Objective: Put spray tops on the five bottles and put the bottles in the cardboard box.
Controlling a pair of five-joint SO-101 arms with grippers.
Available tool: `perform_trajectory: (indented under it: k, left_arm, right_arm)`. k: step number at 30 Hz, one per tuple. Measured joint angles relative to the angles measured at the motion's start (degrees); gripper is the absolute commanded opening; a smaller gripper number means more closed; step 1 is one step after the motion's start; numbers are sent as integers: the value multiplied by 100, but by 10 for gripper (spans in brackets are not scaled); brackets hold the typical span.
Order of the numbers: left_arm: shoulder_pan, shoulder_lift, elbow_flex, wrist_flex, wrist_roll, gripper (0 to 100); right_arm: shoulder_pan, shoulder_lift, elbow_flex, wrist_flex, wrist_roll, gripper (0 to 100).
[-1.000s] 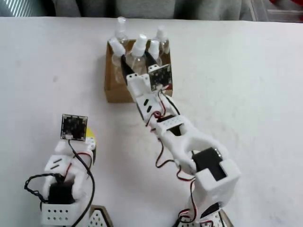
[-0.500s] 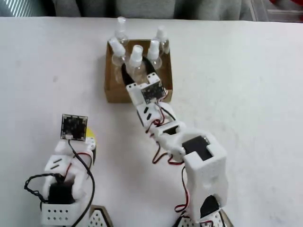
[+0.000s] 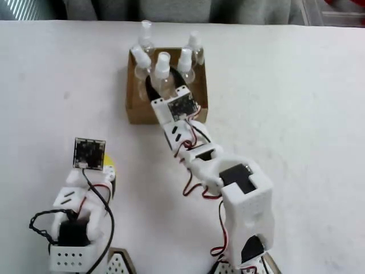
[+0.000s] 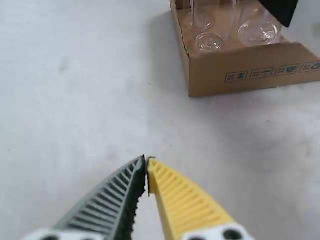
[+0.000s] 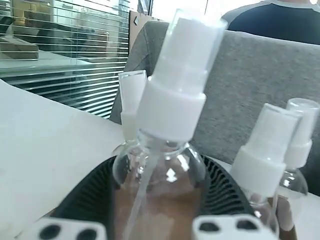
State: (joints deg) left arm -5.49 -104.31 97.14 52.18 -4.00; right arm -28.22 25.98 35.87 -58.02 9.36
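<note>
Evidently the work is near its end: all 5 bottles wear white spray tops, and all stand inside the cardboard box (image 3: 137, 111) at the far middle of the white table (image 3: 285, 114).

The right gripper (image 3: 166, 80) reaches into the box from the near side. Its black jaws hug the centre spray bottle (image 3: 162, 61) on both flanks with no gap visible in the right wrist view, so I judge it clamped on that bottle. The grip sits high on the clear body, just beneath the spray top (image 5: 172, 75). That likely keeps the fingers off the nozzle and holds the bottle upright as it goes down among its neighbours.

Those 4 neighbours crowd close around it:
- a far-left bottle (image 3: 146, 31)
- a far-right bottle (image 3: 195, 41)
- a left bottle (image 3: 140, 57)
- a right bottle (image 3: 186, 57)

The centre slot is the only gap, which explains the straight approach from the near side.

The left gripper (image 4: 147, 161) rests at the near left, well apart from the box, with its grey and yellow jaws pressed together on nothing. It looks parked out of the way.

What remains, by my reading, is to spread the right jaws and draw back toward the near side. The risk is that widening fingers nudge the left or right bottle, since they stand just beside the jaws.
</note>
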Motion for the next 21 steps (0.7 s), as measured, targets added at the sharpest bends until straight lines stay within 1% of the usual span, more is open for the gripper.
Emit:
perform_trajectory:
  k: [6, 12, 21]
  left_arm:
    - [0, 0, 0, 0, 0, 21]
    - [0, 0, 0, 0, 0, 21]
    - [0, 0, 0, 0, 0, 21]
  right_arm:
    - [0, 0, 0, 9, 0, 17]
    - [0, 0, 0, 510, 0, 17]
    - [0, 0, 0, 510, -35, 17]
